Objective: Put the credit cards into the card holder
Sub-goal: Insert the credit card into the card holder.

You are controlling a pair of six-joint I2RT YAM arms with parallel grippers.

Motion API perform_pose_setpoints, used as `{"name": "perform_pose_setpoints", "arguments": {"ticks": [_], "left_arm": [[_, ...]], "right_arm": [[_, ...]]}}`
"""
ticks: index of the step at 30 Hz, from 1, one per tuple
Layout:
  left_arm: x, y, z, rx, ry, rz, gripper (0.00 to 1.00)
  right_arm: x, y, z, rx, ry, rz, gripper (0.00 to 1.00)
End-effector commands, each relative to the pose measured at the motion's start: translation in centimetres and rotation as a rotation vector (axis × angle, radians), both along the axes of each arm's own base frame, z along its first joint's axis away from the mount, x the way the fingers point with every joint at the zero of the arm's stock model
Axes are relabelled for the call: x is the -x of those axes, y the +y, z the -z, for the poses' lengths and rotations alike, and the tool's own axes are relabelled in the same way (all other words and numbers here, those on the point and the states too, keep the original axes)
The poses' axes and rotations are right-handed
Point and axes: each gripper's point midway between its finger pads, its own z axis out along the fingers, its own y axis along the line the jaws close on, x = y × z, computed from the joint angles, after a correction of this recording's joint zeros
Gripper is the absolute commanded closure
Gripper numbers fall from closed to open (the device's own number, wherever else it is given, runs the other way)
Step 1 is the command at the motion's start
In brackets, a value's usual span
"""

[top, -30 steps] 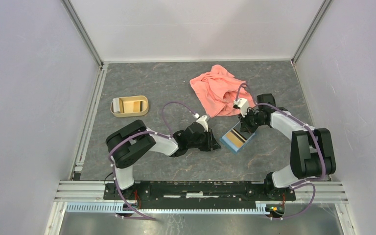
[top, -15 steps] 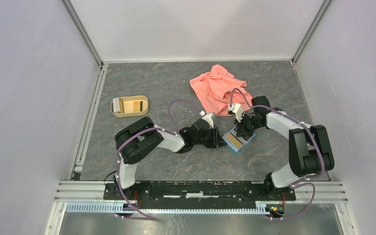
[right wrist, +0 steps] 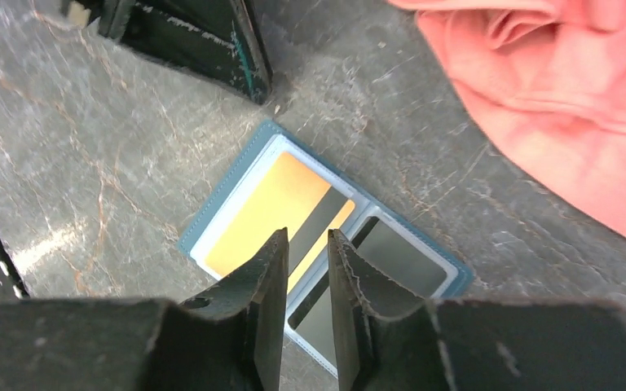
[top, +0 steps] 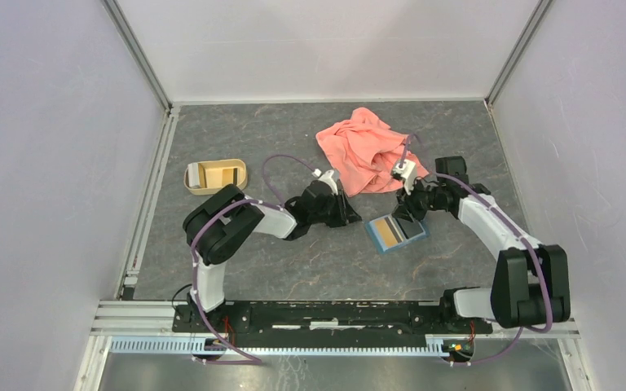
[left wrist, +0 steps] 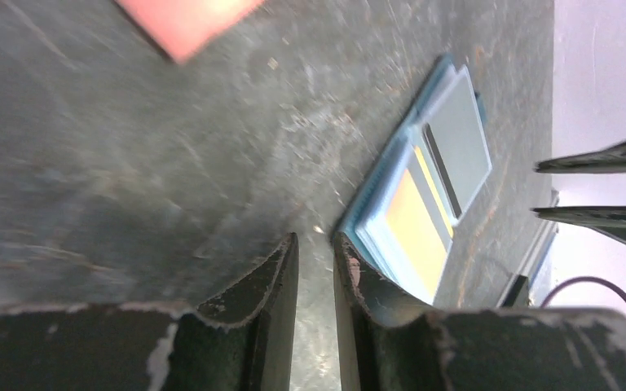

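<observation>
**Teal card holder let go, card inside**

My left gripper, jaws nearly pressed together on nothing, has drawn back from it. It lies open and flat, an orange credit card apparently seated inside. My right gripper, jaws likewise near-closed and empty, has lifted clear

The open card holder lies flat on the worktop, right of centre, with a credit card in its left half. From the holder, the left pincer is just beside it at 10 o'clock. The right pincer is over its far edge at 12. The cloth lies farther back at 11, and the tray is well apart at 10.
</observation>
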Motion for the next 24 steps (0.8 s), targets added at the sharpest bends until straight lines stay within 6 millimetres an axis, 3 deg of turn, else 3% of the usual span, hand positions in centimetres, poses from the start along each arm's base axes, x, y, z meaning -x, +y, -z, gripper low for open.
{"name": "perform_pose_setpoints", "arguments": {"ticks": [1, 4, 9, 14, 18, 19, 22, 24], "left_arm": [[-2.2, 1.9, -2.4, -0.045, -0.124, 0.0, 0.69], [-1.9, 2.0, -5.4, -0.018, -0.212, 0.022, 0.68], [0.7, 1.5, -10.0, 0.043, -0.366, 0.046, 0.63], [2.7, 1.8, -12.9, 0.09, -0.494, 0.027, 0.52], [2.4, 3.0, -12.6, 0.165, -0.478, -0.055, 0.16], [2.4, 2.8, -11.9, 0.184, -0.442, -0.041, 0.13], [2.4, 2.1, -10.1, 0.214, -0.34, -0.004, 0.15], [2.7, 1.4, -10.2, 0.205, -0.343, 0.009, 0.17]], "right_arm": [[-0.5, -0.4, -1.7, -0.097, -0.048, 0.049, 0.69], [-0.1, -1.1, -0.2, -0.081, 0.011, 0.075, 0.7], [0.9, -1.5, 2.8, -0.034, 0.14, 0.062, 0.76], [1.4, -2.4, 4.5, 0.024, 0.191, 0.067, 0.79], [1.9, -2.2, 5.3, 0.033, 0.229, 0.052, 0.82], [2.0, -2.2, 5.5, 0.04, 0.237, 0.051, 0.82], [2.3, -2.3, 6.5, 0.06, 0.271, 0.046, 0.82], [2.5, -2.4, 7.0, 0.068, 0.293, 0.046, 0.82]]}}
